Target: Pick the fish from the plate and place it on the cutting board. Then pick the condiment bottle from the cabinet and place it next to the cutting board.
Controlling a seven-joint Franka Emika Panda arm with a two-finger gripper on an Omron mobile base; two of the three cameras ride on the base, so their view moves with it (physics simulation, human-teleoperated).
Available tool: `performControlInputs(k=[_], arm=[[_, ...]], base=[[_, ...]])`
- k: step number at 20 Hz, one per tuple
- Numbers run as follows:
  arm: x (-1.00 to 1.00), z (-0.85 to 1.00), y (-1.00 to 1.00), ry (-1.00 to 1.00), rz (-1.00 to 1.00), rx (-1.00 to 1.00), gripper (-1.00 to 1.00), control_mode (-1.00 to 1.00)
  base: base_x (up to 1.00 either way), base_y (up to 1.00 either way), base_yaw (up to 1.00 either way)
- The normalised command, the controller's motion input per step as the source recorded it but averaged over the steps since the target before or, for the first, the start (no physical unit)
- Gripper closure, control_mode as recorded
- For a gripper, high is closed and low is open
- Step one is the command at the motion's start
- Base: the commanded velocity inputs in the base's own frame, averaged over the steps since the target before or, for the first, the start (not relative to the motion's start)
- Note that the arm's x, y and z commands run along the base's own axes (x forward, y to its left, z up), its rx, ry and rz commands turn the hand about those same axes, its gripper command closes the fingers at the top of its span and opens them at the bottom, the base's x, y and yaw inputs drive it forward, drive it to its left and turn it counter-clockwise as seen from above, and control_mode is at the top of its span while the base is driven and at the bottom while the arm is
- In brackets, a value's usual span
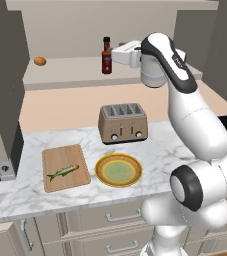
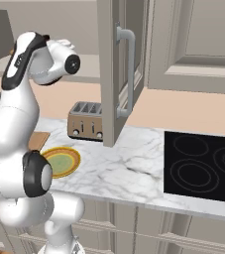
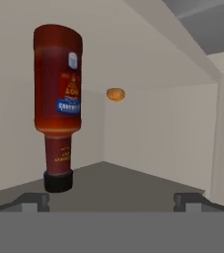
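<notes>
Fish already on cutting board, plate bare at its 3 o'clock. Condiment bottle upright in cabinet (unheld); gripper near, jaws apart. Bottle step left.

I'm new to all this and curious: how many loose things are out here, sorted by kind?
Food: 2, the fish and a small orange round thing
Bottles: 1, the condiment bottle
Tableware: 2, the plate and the cutting board
Appliances: 1, the toaster
Total: 6
</notes>
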Motion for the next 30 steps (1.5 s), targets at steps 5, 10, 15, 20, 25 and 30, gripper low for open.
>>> performControlInputs(k=[5, 10, 15, 20, 25, 30], arm=[[0.23, 0.00, 0.00, 0.00, 0.00, 0.00, -1.00, -1.00], [0.16, 0.00, 0.00, 0.00, 0.00, 0.00, -1.00, -1.00], [0.13, 0.00, 0.04, 0.00, 0.00, 0.00, -1.00, -1.00], [0.13, 0.00, 0.05, 0.00, 0.00, 0.00, -1.00, -1.00], [0.13, 0.00, 0.05, 0.00, 0.00, 0.00, -1.00, -1.00], [0.12, -0.02, 0.04, 0.00, 0.00, 0.00, -1.00, -1.00]], base=[[0.00, 0.00, 0.00], [0.00, 0.00, 0.00], [0.00, 0.00, 0.00], [0.00, 0.00, 0.00], [0.00, 0.00, 0.00], [0.00, 0.00, 0.00]])
